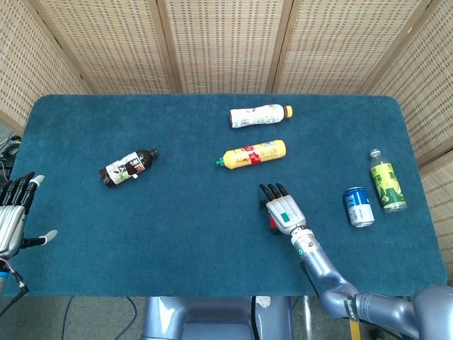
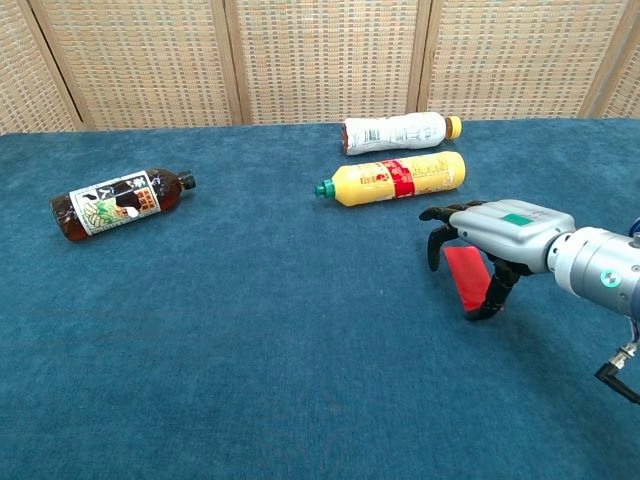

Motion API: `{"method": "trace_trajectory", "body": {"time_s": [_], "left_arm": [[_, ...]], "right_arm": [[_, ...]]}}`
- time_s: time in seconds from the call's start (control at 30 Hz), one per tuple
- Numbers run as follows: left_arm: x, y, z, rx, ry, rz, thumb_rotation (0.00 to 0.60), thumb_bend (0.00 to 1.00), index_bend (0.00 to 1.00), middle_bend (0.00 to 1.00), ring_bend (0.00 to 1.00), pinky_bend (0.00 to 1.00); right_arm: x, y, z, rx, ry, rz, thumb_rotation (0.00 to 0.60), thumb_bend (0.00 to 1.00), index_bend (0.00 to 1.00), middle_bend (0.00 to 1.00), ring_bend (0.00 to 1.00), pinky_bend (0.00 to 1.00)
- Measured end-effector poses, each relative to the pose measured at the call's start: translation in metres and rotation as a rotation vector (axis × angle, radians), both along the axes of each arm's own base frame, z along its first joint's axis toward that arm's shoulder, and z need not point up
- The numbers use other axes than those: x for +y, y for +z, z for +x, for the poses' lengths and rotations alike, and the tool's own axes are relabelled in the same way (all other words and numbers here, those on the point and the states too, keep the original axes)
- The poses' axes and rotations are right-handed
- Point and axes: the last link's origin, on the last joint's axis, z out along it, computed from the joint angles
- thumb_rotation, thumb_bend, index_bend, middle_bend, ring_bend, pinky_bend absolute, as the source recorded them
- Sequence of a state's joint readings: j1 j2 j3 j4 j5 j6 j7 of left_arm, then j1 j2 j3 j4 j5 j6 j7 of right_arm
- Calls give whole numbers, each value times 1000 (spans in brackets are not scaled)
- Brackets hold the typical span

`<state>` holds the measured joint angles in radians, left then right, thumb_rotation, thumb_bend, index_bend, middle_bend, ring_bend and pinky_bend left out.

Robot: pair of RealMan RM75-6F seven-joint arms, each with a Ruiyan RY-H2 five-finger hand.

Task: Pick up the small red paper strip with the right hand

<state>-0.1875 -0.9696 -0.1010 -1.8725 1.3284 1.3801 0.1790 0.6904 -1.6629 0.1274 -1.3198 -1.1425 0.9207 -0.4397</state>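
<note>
The right hand [image 2: 478, 243] arches palm down over the red strip [image 2: 464, 277], which lies flat on the blue table [image 2: 250, 330], near and right of the yellow bottle [image 2: 392, 178]. Its dark fingers [image 2: 495, 298] curl down around the strip; whether they grip it is unclear. The left hand [image 1: 13, 214] waits open at the far left edge.

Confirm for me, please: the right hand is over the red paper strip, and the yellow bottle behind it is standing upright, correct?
Not quite. The right hand is over the red paper strip, but the yellow bottle lies on its side, green cap toward the left, as the chest view shows.
</note>
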Motion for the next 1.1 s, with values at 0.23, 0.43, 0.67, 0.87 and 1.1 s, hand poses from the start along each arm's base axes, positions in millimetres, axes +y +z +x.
{"method": "trace_trajectory", "body": {"time_s": [0.23,0.43,0.67,0.87,1.1], "left_arm": [[-1,1,0,-1,1,2,600,0,0,0,0,0],[-1,0,0,-2,-2,1,600,0,0,0,0,0],[-2,0,2,-3,-8,0,600,0,0,0,0,0],[-3,0,2,-4,-8,0,600,0,0,0,0,0],[-3,0,2,-5,-10,-3,600,0,0,0,0,0]], "right_arm": [[-8,1,-8,27,-22,-19,600,1,443,0,0,0],[-14,13,-13,41,-28,-53,600,98,405,0,0,0],[-11,32,-4,7,-3,-76,600,101,380,0,0,0],[-3,40,3,-46,29,-77,600,97,480,0,0,0],[4,37,0,-44,37,-62,600,97,469,0,0,0]]}}
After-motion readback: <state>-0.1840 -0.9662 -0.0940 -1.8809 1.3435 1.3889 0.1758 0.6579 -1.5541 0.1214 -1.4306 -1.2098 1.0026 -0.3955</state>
